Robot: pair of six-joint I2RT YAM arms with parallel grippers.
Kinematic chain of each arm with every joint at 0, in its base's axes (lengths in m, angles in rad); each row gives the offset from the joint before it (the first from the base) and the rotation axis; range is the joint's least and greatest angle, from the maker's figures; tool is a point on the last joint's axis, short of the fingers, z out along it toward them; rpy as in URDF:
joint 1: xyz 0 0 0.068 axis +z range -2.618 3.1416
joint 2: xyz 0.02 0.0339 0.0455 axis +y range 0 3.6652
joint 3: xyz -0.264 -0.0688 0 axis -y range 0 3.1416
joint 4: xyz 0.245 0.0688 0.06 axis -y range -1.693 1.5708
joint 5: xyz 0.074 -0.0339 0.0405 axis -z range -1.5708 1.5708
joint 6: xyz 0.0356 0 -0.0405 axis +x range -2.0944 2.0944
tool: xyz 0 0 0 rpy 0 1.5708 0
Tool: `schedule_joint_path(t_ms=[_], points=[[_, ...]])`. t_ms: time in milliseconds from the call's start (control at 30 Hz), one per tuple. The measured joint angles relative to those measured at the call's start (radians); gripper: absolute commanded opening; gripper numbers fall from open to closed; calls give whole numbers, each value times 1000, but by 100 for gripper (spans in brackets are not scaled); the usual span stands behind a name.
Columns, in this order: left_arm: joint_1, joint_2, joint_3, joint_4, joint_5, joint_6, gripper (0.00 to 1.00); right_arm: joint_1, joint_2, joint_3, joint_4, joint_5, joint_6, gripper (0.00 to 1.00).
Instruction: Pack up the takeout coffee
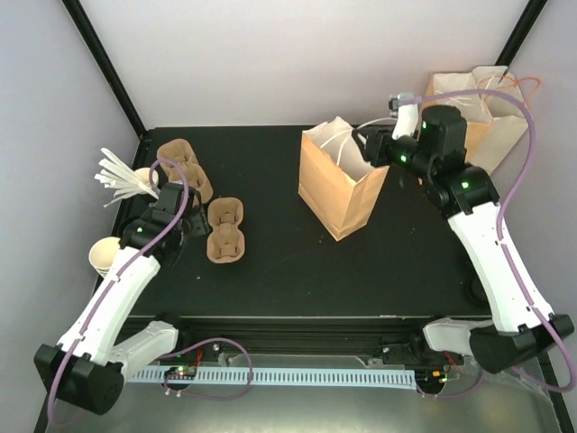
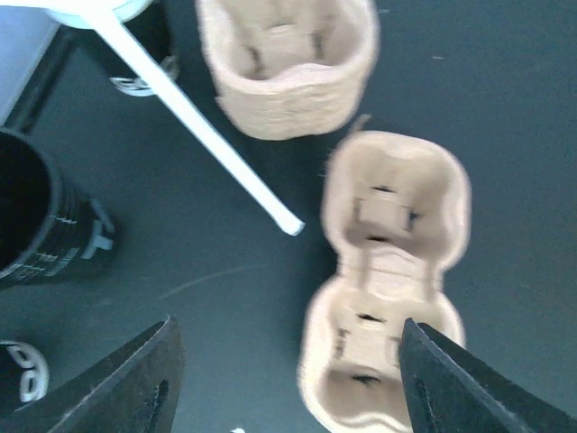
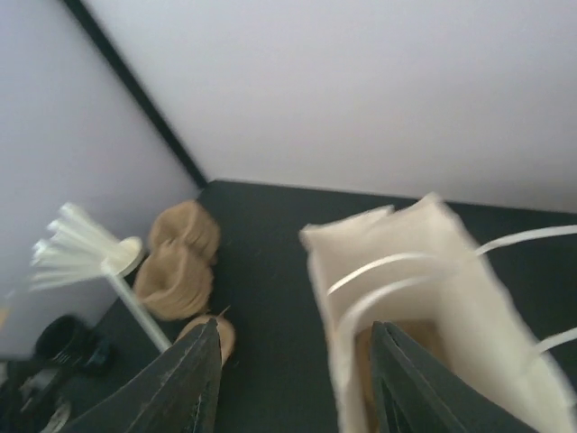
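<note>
Two grippers are sitting well apart, both spread and holding nothing. Your left gripper (image 2: 287,325) is hovering over the black table (image 2: 207,271), with a pulp cup carrier (image 2: 388,271) lying just beside its right finger. Your right gripper (image 3: 296,329) is hanging at the rim of the open paper bag (image 3: 451,271), the bag's wall sitting below its fingers. You cannot pick out the takeout coffee for sure: a black cup (image 2: 32,216) is standing left of your left gripper, its top too dark to read.
</note>
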Motion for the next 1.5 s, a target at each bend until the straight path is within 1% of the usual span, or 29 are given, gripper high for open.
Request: schedule_joint_path(t_ms=[133, 167, 267, 433, 500, 600, 733, 800, 867, 967, 1033, 1100, 1167, 1267, 1333, 1400, 1500], points=[[97, 76, 18, -6, -33, 8, 53, 18, -99, -174, 68, -140, 34, 48], [129, 93, 22, -7, -35, 11, 51, 24, -115, -211, 82, -166, 40, 48], [209, 121, 31, -5, -28, 21, 51, 44, -148, -295, 97, -233, 51, 48], [338, 132, 48, 3, -8, 40, 51, 56, -182, -357, 104, -298, 44, 48], [373, 141, 61, 3, -5, 49, 53, 57, -197, -372, 103, -313, 36, 48], [394, 159, 96, -11, 11, 83, 57, 57, -219, -391, 104, -331, 26, 48], [394, 177, 219, -81, 106, 143, 64, 58, -228, -404, 106, -349, 16, 48], [393, 170, 282, -119, 130, 159, 71, 58, -228, -408, 107, -354, 15, 48], [393, 137, 336, -153, 127, 164, 76, 58, -228, -408, 110, -361, 16, 48], [393, 62, 367, -204, 85, 152, 86, 58, -240, -422, 134, -378, 23, 48], [394, 30, 396, -254, 31, 122, 88, 58, -250, -433, 143, -391, 32, 48], [399, 21, 433, -307, -26, 77, 86, 58, -256, -441, 149, -407, 40, 48], [427, 21, 454, -342, -51, 39, 84, 58, -256, -444, 155, -426, 46, 48], [510, 24, 441, -375, -40, -5, 84, 58, -258, -455, 156, -449, 56, 48], [575, 28, 407, -375, -23, -34, 83, 58, -261, -460, 154, -460, 61, 48], [616, 27, 369, -375, -13, -62, 80, 58, -264, -460, 153, -468, 63, 48], [657, 17, 309, -370, 3, -113, 71, 58, -270, -460, 146, -484, 64, 48]])
